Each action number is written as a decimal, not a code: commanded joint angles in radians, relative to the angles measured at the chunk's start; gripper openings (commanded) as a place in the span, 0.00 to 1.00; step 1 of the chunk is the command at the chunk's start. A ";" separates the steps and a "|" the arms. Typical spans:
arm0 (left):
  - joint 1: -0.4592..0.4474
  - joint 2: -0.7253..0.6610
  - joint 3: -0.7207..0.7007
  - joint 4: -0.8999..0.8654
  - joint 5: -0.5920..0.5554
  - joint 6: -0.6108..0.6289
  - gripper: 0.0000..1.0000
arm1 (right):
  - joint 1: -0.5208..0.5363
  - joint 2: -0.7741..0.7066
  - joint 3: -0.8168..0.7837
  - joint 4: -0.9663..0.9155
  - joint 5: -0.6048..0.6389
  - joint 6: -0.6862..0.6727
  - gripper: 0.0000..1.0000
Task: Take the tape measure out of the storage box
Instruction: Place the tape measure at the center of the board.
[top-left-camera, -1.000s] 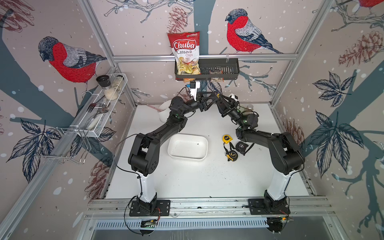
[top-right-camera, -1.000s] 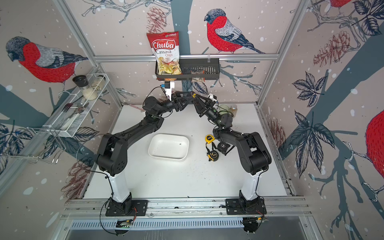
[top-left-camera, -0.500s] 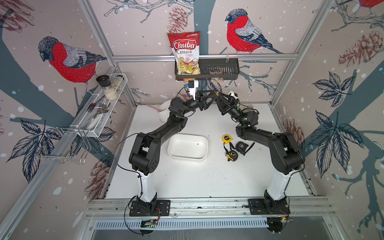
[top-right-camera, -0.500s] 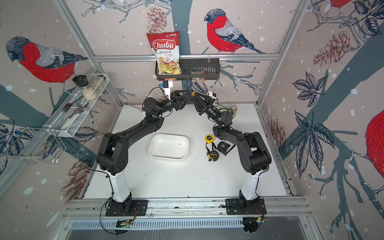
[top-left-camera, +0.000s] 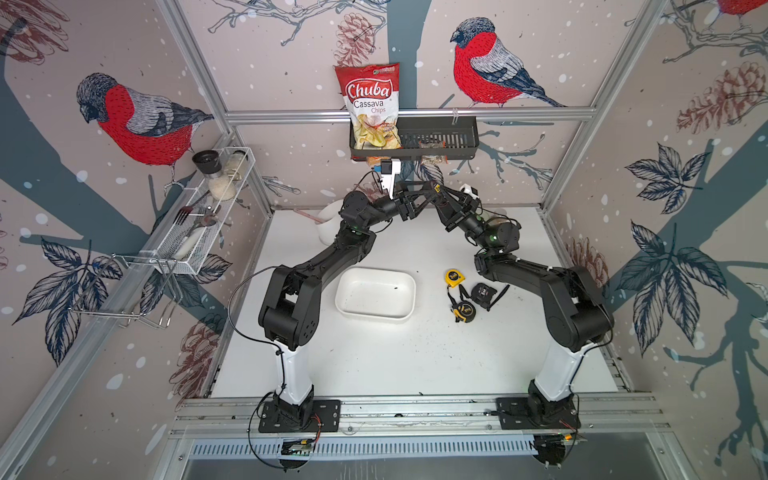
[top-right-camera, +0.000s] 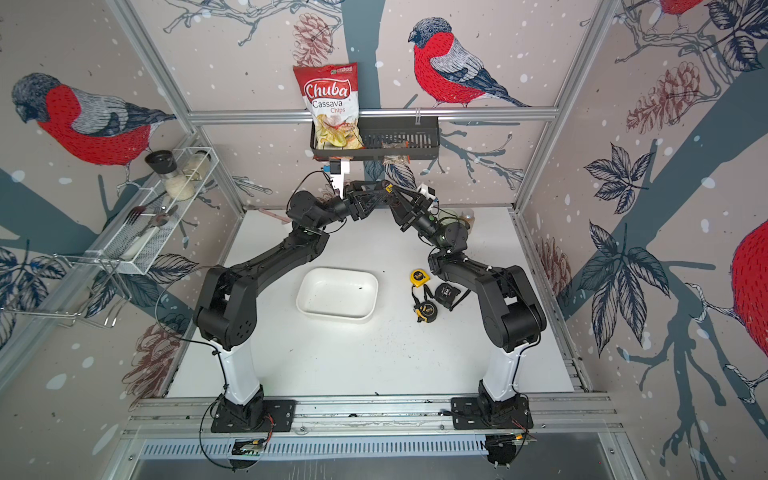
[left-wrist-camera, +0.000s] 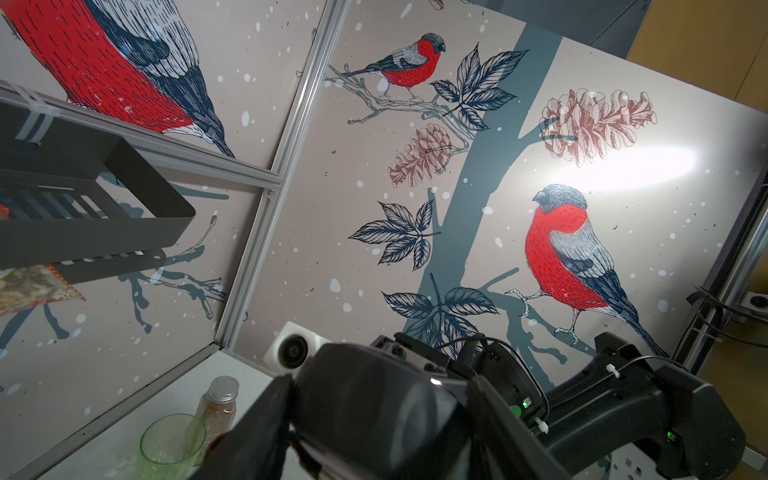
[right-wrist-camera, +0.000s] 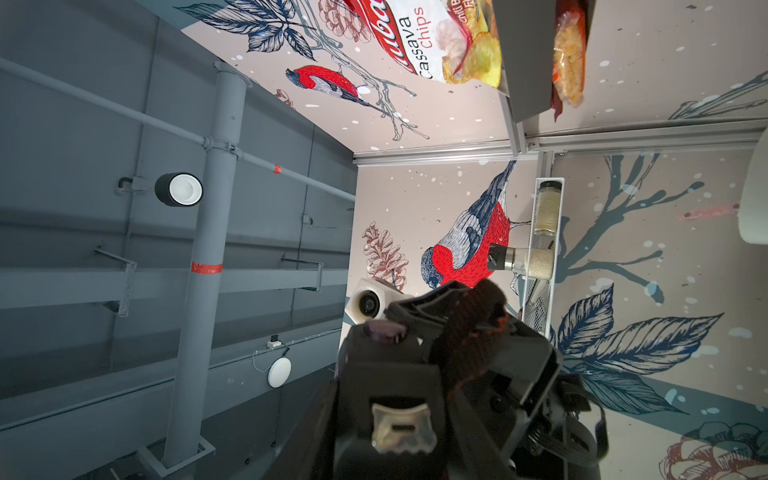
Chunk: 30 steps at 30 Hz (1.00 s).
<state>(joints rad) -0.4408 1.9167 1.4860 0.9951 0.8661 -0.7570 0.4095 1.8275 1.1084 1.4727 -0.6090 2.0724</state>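
Find the storage box (top-left-camera: 375, 294) mid-way across the white tabletop (top-left-camera: 374, 365), upright and empty. Count three tape measures lying on the tabletop just right of the box, all outside it: black-and-yellow tape measure (top-left-camera: 464, 310) nearest, black tape measure (top-left-camera: 484, 292) behind it to the right, yellow tape measure (top-left-camera: 454, 277) farthest back. Farther back, find both grippers high in the air, tip to tip, below the black basket (top-left-camera: 457, 135). Note a fourth tape measure (right-wrist-camera: 401, 428), black-cased, aloft between them and well clear of the box; see its metal clip in the right wrist view. Read left gripper (left-wrist-camera: 374, 415) as clamped across the casing, fingers (left-wrist-camera: 257, 419) against either side. Read right gripper (top-left-camera: 445, 194) as pinching the same casing. Log chips bag (top-left-camera: 371, 108) standing in the basket's left end.
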 joint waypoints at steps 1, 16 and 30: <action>0.001 -0.008 -0.006 -0.244 0.013 0.029 0.50 | -0.006 -0.051 -0.001 0.203 -0.101 0.103 0.00; 0.026 -0.065 -0.017 -0.361 -0.122 0.102 0.97 | -0.046 -0.141 -0.033 -0.038 -0.221 -0.047 0.00; 0.031 -0.184 0.065 -0.784 -0.210 0.285 0.97 | -0.151 -0.274 0.028 -1.205 -0.319 -0.959 0.00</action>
<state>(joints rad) -0.4107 1.7565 1.5249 0.3771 0.7223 -0.5644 0.2691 1.5478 1.1160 0.5804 -0.9123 1.4078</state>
